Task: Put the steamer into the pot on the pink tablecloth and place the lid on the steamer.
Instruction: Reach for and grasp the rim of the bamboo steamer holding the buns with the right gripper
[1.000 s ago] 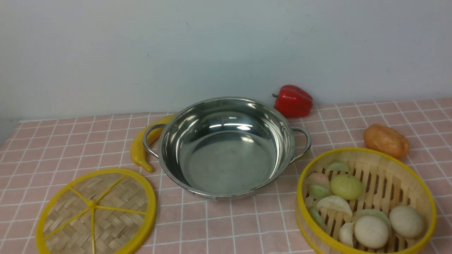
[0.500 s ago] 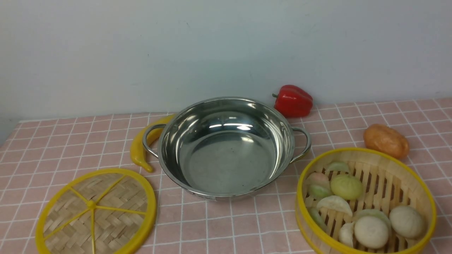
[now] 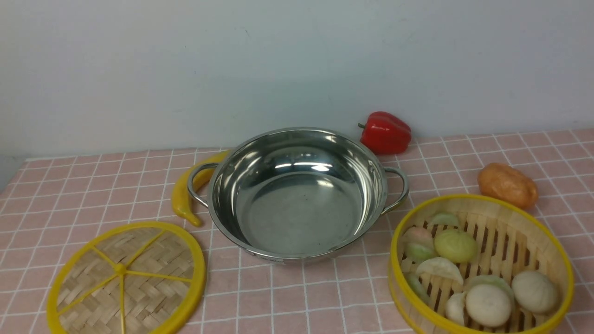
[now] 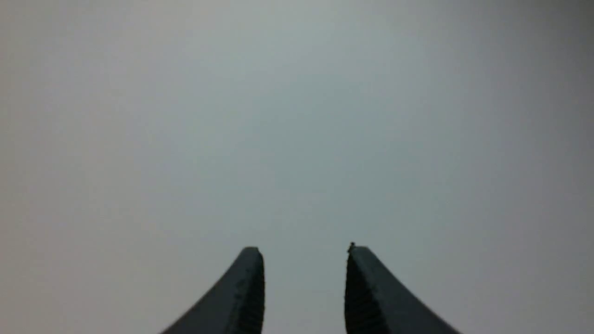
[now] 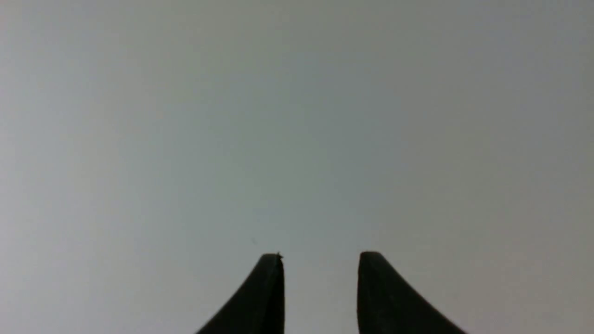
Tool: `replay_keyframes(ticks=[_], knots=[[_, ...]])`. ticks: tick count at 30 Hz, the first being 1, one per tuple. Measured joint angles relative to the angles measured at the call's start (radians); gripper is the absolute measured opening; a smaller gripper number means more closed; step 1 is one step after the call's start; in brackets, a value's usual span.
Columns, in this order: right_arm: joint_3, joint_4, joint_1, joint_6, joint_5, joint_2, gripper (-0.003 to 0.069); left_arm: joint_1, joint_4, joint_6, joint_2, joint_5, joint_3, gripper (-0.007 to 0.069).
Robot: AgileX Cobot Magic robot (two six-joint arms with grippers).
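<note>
The shiny steel pot (image 3: 297,195) stands empty in the middle of the pink tablecloth (image 3: 83,185). To its right, near the front, sits the bamboo steamer (image 3: 519,218) with several buns and dumplings inside. The woven lid (image 3: 125,280) lies flat at the front left. Neither arm shows in the front view. In the left wrist view my left gripper (image 4: 304,253) is open, with nothing but a blank grey surface beyond it. My right gripper (image 5: 319,257) is open too, facing the same blank grey in the right wrist view.
A yellow banana (image 3: 183,197) lies against the pot's left handle. A red bell pepper (image 3: 385,132) sits behind the pot by the wall. An orange-brown potato (image 3: 508,184) lies just behind the steamer.
</note>
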Motion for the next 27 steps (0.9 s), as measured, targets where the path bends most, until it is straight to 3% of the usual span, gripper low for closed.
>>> replay_keyframes(ticks=[7,12,13,16,18,24,27], knots=[[-0.053,-0.001,0.0,0.075,-0.473,-0.002,0.0242,0.0,0.008,0.014,-0.001,-0.33,-0.009,0.0243],[-0.279,-0.005,0.0,-0.047,-0.445,0.012,0.0242,0.0,0.011,0.076,-0.003,-0.326,-0.141,0.0243],[-0.414,-0.026,0.0,-0.156,-0.352,0.049,0.0242,0.0,0.012,0.119,-0.004,-0.225,-0.231,0.0243],[-0.568,-0.082,0.0,-0.285,-0.182,0.114,0.0242,0.0,0.016,0.181,-0.005,0.004,-0.366,0.0243],[-0.759,-0.157,0.0,-0.394,0.093,0.223,0.0242,0.0,0.017,0.263,0.003,0.363,-0.518,0.0243],[-1.026,-0.132,0.0,-0.453,0.88,0.57,0.0242,0.0,0.007,0.382,0.175,1.103,-0.709,0.0243],[-1.05,-0.097,0.0,-0.472,1.063,0.672,0.0242,0.0,-0.019,0.394,0.251,1.265,-0.719,0.0243]])
